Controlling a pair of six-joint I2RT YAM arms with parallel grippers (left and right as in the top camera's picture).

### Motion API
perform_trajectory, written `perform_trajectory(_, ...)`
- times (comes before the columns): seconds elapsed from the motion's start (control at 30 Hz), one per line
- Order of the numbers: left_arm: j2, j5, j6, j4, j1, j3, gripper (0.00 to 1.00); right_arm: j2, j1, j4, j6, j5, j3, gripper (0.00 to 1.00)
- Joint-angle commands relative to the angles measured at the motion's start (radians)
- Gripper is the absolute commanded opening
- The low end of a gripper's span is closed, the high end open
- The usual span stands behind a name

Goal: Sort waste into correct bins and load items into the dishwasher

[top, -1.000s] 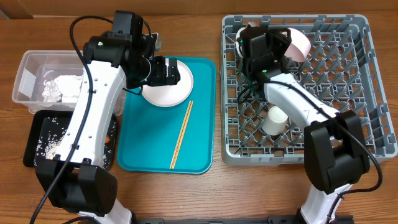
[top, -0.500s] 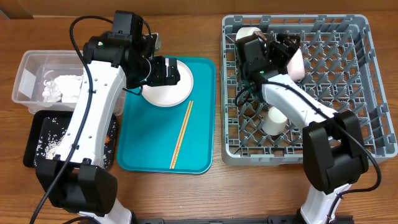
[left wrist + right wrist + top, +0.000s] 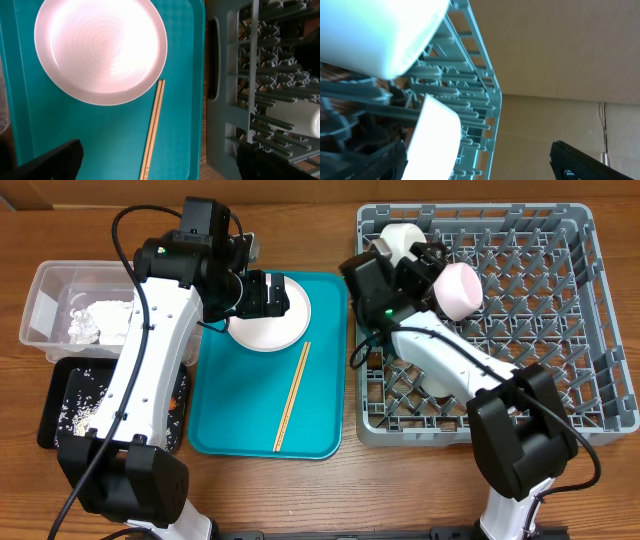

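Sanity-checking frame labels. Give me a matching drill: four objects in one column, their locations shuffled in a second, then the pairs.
1. round white plate
2. pale pink bowl
3. crumpled white paper napkin
4. loose white rice grains

A. clear plastic tub
B. grey plastic dish rack
C. teal serving tray
D. shallow black tray

Pairs: 1-C, 2-B, 3-A, 4-D

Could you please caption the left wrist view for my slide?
Pale plate and chopsticks on the teal tray beside the grey rack.
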Motion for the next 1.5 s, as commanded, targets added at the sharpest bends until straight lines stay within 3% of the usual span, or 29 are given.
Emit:
perform_trajectory(0.0,-0.022,-0.006,0.012,-0.003,-0.003,0.023,1.0,0.002,0.011,0.005,0.053,0.012,0.003,0.95)
perform_trajectory(0.23,-0.022,-0.006,0.012,-0.003,-0.003,0.023,1.0,-0.099,0.006,-0.045,0.241,-0.093,0.003,1.0)
perform_trajectory(0.47,-0.022,-0.006,0.012,-0.003,-0.003,0.023,1.0,-0.238,0.009,-0.172,0.476,-0.629,0.003,1.0)
perform_trajectory(0.63,-0.022,-0.006,0.012,-0.003,-0.003,0.023,1.0,-0.272,0.011,-0.163,0.629,-0.874,0.003,0.9)
perform_trajectory(0.7,-0.022,-0.006,0.012,-0.003,-0.003,0.023,1.0,-0.269,0.011,-0.153,0.747,-1.001,0.003,0.83)
perform_trajectory(0.8,-0.022,-0.006,0.012,-0.003,-0.003,0.023,1.0,-0.261,0.011,-0.151,0.916,-1.175,0.003,0.81)
perform_trajectory(1.03,-0.022,-0.006,0.012,-0.003,-0.003,0.023,1.0,-0.248,0.013,-0.183,1.146,-1.241,0.003,0.81)
perform_trajectory(1.47,-0.023,-0.033,-0.023,0.085,0.06,0.088,1.0,-0.219,0.051,-0.105,1.221,-1.237,0.003,0.76)
